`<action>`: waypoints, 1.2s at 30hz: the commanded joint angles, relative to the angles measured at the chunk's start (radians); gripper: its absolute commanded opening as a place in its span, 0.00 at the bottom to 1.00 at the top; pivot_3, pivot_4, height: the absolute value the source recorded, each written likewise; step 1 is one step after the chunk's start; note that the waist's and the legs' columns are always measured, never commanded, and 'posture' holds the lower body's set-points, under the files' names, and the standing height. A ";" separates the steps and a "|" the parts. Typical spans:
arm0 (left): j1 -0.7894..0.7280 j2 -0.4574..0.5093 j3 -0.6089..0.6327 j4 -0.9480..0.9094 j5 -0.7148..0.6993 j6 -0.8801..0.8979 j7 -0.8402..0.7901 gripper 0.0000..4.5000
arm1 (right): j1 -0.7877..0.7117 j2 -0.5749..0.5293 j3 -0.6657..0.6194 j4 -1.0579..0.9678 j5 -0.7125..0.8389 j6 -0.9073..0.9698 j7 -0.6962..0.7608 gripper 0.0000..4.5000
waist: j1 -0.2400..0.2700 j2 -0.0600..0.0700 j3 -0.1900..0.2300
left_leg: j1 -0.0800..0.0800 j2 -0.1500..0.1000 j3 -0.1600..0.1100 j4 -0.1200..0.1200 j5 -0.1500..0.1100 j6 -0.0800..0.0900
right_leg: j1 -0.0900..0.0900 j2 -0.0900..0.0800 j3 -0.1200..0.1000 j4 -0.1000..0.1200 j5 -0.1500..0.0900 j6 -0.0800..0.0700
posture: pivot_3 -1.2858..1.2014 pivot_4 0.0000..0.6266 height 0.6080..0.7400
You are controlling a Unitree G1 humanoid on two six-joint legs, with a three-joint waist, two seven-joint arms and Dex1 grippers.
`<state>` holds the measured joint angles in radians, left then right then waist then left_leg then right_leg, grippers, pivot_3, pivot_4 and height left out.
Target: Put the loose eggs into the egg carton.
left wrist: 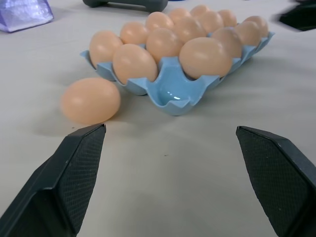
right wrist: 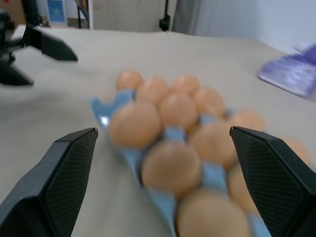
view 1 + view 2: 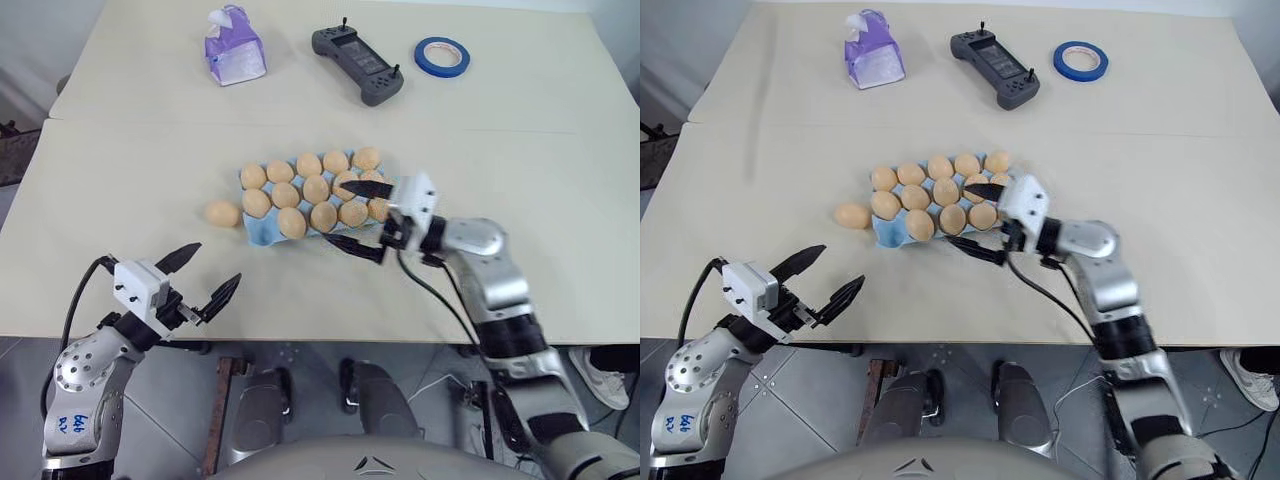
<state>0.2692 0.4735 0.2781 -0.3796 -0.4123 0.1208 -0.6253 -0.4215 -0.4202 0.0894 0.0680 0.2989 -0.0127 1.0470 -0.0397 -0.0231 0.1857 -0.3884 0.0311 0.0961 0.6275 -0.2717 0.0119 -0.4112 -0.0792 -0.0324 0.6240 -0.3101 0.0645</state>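
Right claw [image 3: 364, 217] spread wide, hiding egg carton's [image 3: 262, 232] right end.

Tan-orange eggs [image 3: 316, 188], light blue egg carton [image 3: 262, 232], purple tissue pack [image 3: 235, 48]

The only writing I can make out is a blue handwritten mark on the silver shell of the left arm [image 3: 78, 425], low near its elbow. It looks like a few scrawled characters, perhaps digits, but I cannot read them for certain. The purple tissue pack [image 3: 235, 47] carries no lettering I can make out.
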 commanded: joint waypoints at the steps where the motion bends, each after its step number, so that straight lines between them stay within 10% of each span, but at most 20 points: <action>1: 0.018 0.003 0.058 -0.019 -0.020 -0.002 0.018 1.00 | 0.060 -0.046 -0.105 -0.012 0.087 -0.069 0.060 1.00 | 0.000 0.000 0.000 | 0.000 0.000 0.000 0.000 0.000 0.000 | 0.000 0.000 0.000 0.000 0.000 0.000 | 0.52 0.24 1.00; 12: 0.052 -0.045 0.167 0.029 -0.035 0.019 0.104 1.00 | 0.212 -0.081 -0.141 -0.042 0.124 -0.167 0.129 1.00 | 0.011 0.000 0.000 | 0.002 0.000 0.000 0.002 0.000 -0.001 | 0.002 0.000 0.000 0.002 0.000 -0.001 | 0.52 0.24 1.00; 36: -0.585 0.000 -0.095 0.640 0.126 -0.060 -0.006 1.00 | 0.242 -0.084 -0.122 -0.109 0.093 -0.152 0.043 1.00 | 0.013 0.000 0.000 | 0.001 0.000 0.000 0.004 0.003 0.001 | 0.002 -0.001 -0.007 0.004 0.001 0.000 | 0.52 0.24 1.00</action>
<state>-0.3027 0.4735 0.1767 0.2506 -0.2889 0.0851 -0.6274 -0.1818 -0.5005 -0.0248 -0.0030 0.3840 -0.1654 1.1024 -0.0270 -0.0232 0.1857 -0.3873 0.0315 0.0963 0.6312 -0.2690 0.0131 -0.4093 -0.0802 -0.0398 0.6279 -0.3091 0.0644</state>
